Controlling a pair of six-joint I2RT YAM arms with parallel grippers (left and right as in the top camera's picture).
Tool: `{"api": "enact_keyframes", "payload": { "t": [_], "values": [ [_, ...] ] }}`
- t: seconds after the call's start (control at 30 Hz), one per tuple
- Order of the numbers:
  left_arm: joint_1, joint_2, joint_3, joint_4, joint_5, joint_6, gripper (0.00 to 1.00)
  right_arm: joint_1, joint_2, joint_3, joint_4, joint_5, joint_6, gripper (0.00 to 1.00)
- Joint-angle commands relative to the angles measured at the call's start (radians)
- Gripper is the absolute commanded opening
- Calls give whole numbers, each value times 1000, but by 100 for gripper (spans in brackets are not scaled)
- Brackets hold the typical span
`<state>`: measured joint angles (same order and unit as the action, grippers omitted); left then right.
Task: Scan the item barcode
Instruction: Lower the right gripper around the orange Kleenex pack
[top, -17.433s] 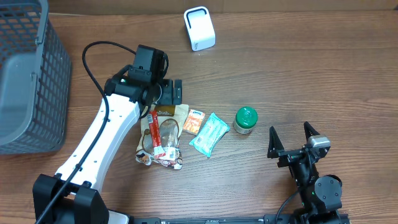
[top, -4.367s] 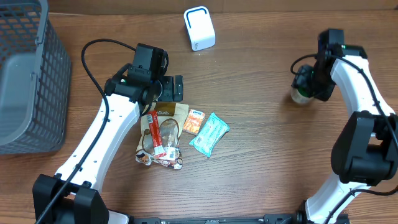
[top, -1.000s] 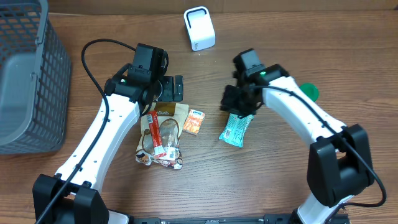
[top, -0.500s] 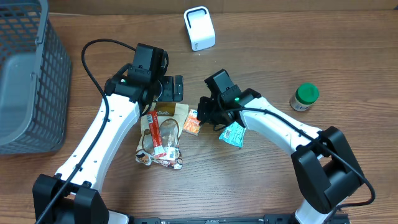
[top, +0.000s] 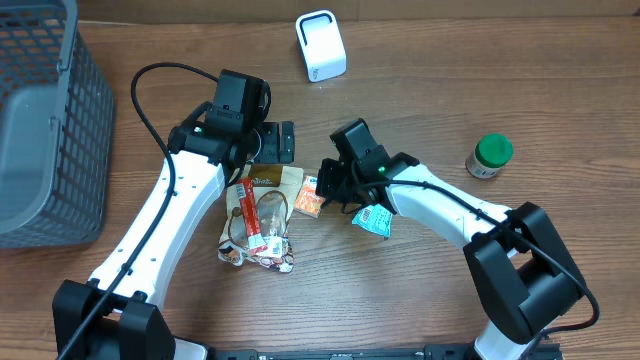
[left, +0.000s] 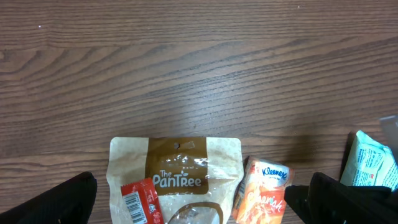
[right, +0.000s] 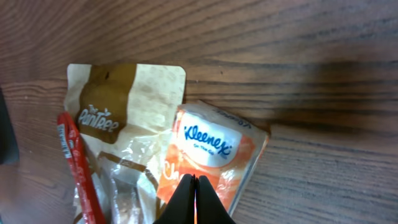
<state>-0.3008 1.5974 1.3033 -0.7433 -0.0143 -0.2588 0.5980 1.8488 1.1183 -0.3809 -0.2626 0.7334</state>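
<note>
An orange Kleenex tissue pack (top: 310, 198) (right: 211, 149) lies flat on the table beside a brown PanTree bag (top: 266, 190) (left: 176, 171). A red stick pack (top: 250, 215) (left: 142, 200) with a barcode lies across the bag. My right gripper (top: 326, 186) (right: 195, 194) is shut, its tips together just over the tissue pack's lower half; nothing is visibly held. My left gripper (top: 284, 143) (left: 199, 202) hangs open above the bag's top edge. A teal pack (top: 376, 216) (left: 373, 165) with a white label lies under the right arm. The white scanner (top: 320, 45) stands at the back.
A green-lidded jar (top: 489, 156) stands at the right. A grey mesh basket (top: 45, 120) fills the left edge.
My right arm has swung left to the orange tissue pack, with its jaws closing fully. The teal pack stays on the table. The left arm is unmoved.
</note>
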Motion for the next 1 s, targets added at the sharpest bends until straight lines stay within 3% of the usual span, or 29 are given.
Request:
{"api": "enact_keyframes", "payload": {
  "t": [0.0, 0.97],
  "values": [
    [-1, -8, 12, 0, 7, -10, 100, 5, -5, -42, 27, -11, 4, 4],
    [-1, -8, 12, 0, 7, -10, 100, 40, 16, -52, 58, -5, 3, 4]
  ]
}}
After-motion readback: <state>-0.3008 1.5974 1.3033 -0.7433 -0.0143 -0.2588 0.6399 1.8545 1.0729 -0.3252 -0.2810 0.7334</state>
